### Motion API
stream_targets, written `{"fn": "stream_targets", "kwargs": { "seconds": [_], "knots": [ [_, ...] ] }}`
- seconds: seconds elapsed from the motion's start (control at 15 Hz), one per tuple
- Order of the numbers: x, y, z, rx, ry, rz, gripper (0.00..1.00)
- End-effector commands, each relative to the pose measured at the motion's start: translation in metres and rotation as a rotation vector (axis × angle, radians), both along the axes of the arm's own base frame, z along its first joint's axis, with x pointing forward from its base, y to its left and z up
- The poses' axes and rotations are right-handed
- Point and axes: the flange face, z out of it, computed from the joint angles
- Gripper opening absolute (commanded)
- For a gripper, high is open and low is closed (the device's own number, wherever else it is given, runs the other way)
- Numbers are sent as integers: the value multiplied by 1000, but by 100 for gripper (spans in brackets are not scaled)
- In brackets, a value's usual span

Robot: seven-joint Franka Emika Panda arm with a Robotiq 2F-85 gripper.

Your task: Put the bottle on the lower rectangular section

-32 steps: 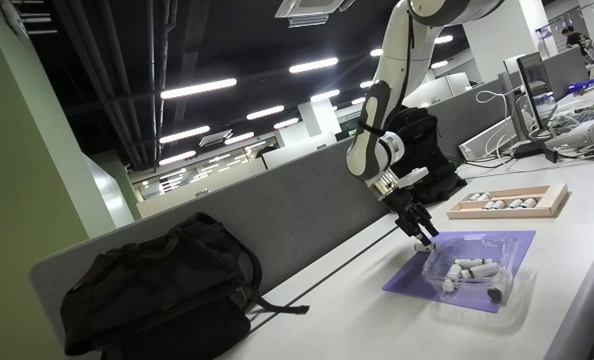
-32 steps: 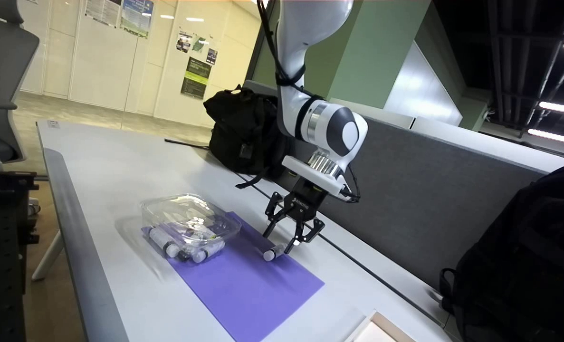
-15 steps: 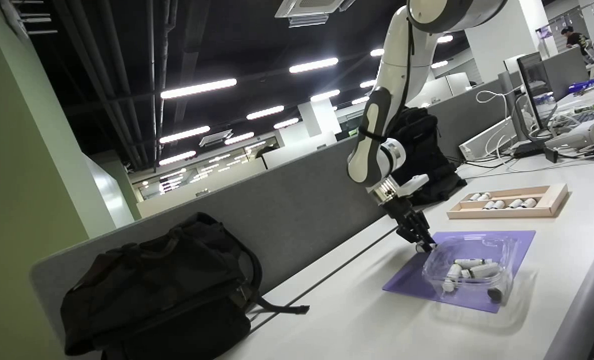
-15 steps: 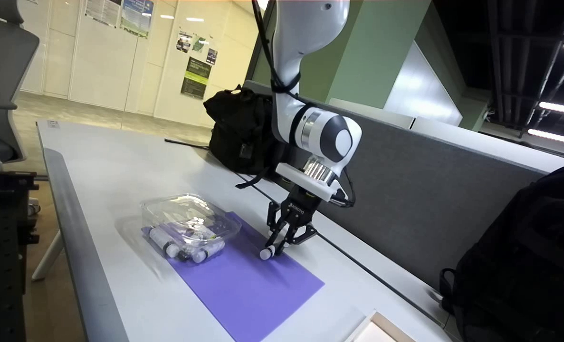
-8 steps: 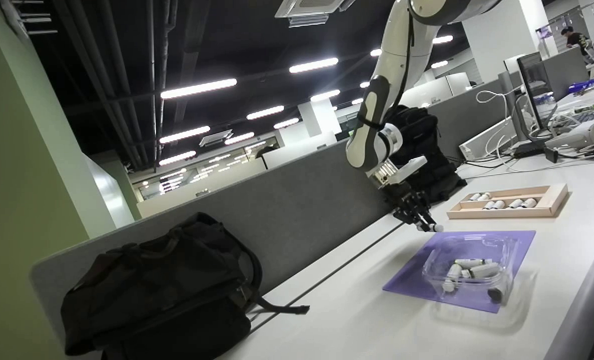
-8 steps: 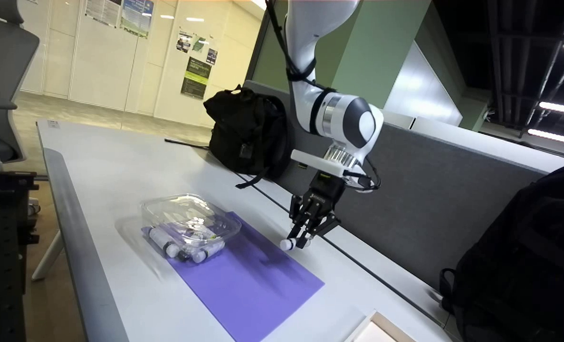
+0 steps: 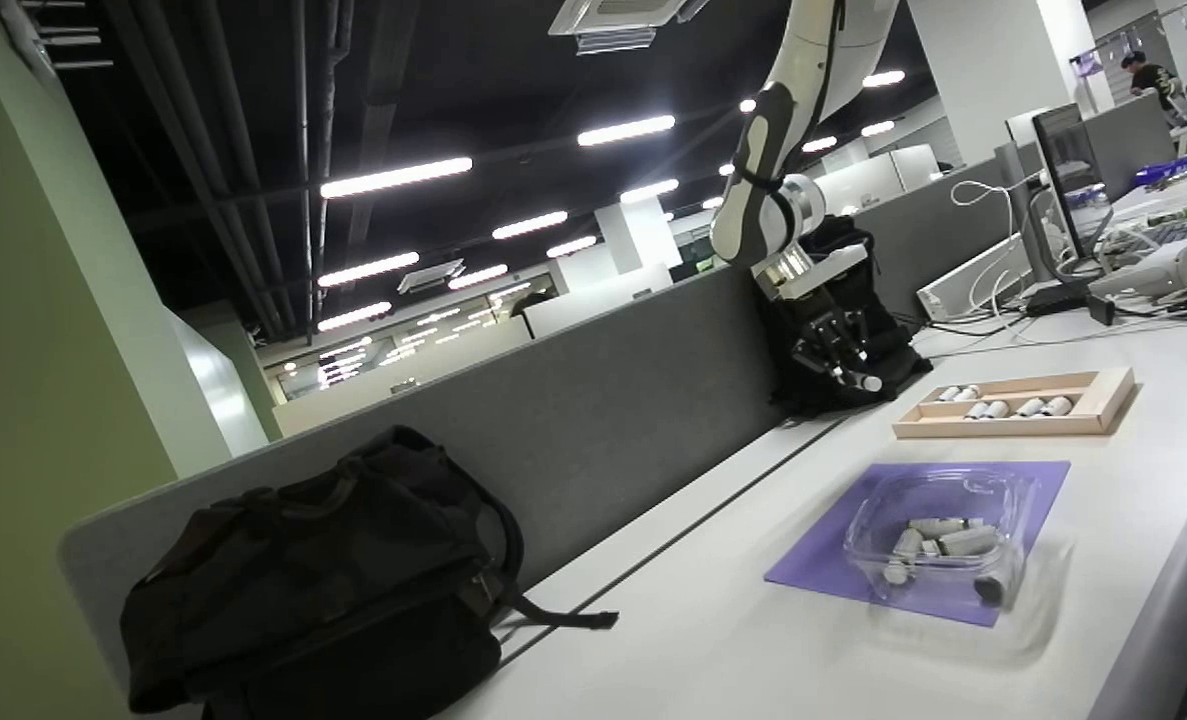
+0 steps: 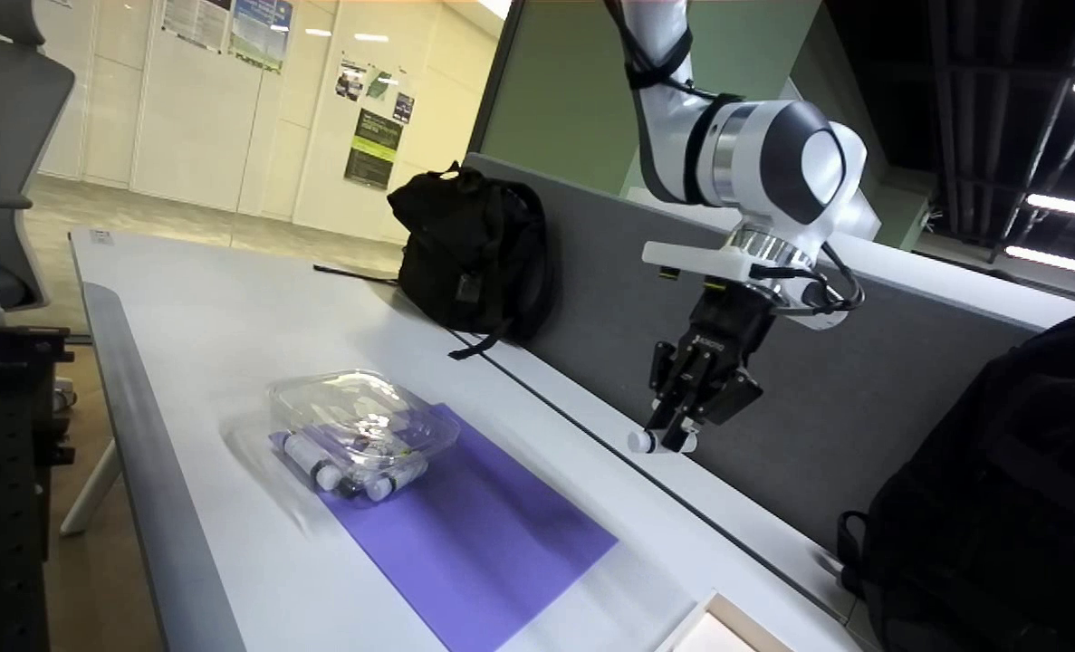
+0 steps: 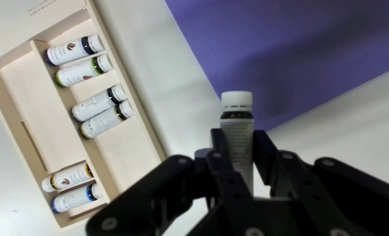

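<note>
Shut on the sides of a small white-capped bottle, my gripper holds it in the air. The bottle's lower end is hidden by the fingers in the wrist view. Both exterior views show the bottle well above the table. The light-wood tray lies at the left of the wrist view. Its right-hand long compartment holds several bottles at one end, with bare floor beside them; the left-hand one has two bottles at its lower end. I cannot tell which compartment is the lower rectangular section. An exterior view shows only a tray corner.
A purple mat lies on the white table, bearing a clear plastic container with several bottles. Black backpacks lean along the grey partition. A monitor and cables stand beyond the tray.
My gripper was open over the bottle lying at the mat's edge. It has shut on it, lifted it and carried it up towards the tray's side.
</note>
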Motion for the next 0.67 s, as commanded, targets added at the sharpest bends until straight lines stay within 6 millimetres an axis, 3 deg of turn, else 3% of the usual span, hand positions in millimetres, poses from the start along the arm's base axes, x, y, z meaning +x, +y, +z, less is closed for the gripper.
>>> {"fn": "stream_targets", "kwargs": {
  "seconds": [0.0, 0.33, 0.4, 0.6],
  "knots": [
    [-1, -6, 1, 2, 0, -10, 27],
    [-1, 2, -2, 7, 5, -8, 27],
    [-1, 2, -2, 7, 5, -9, 7],
    [-6, -55, -8, 82, -30, -162, 7]
  ]
}}
